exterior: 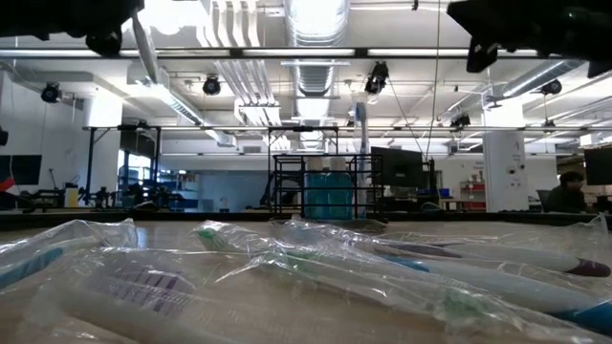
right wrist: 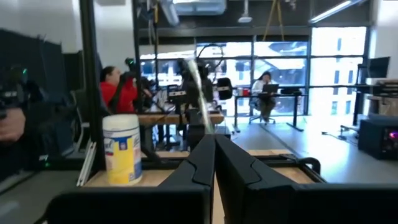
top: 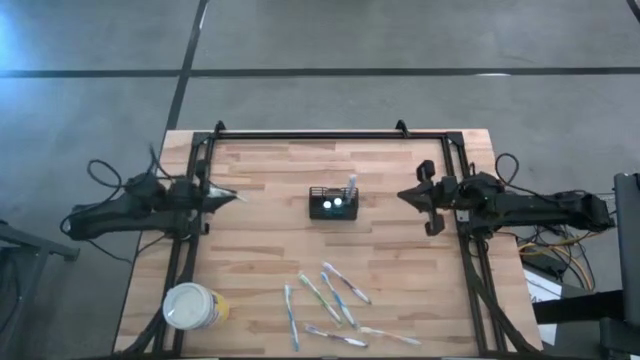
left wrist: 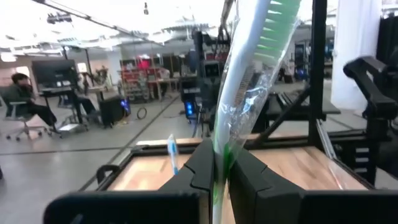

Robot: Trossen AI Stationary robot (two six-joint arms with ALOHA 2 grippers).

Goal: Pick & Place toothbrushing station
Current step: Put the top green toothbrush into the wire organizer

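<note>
STEP: carry brush to station | LEFT gripper (top: 232,194): clamped on wrapped brush (left wrist: 249,93), left of station (top: 333,204) mid-table | RIGHT gripper (top: 405,195): closed, apparently empty | ADVICE: align over free slot, lower vertically.

Wooden table (top: 270,200) with black frame rails along its edges; round yellow cup with white lid (top: 192,306) at the near left corner; six wrapped toothbrushes (top: 335,300) scattered loosely on the near centre, some overlapping; seated person in red (right wrist: 118,90) in the room beyond; another seated at a desk (right wrist: 264,87).
</note>
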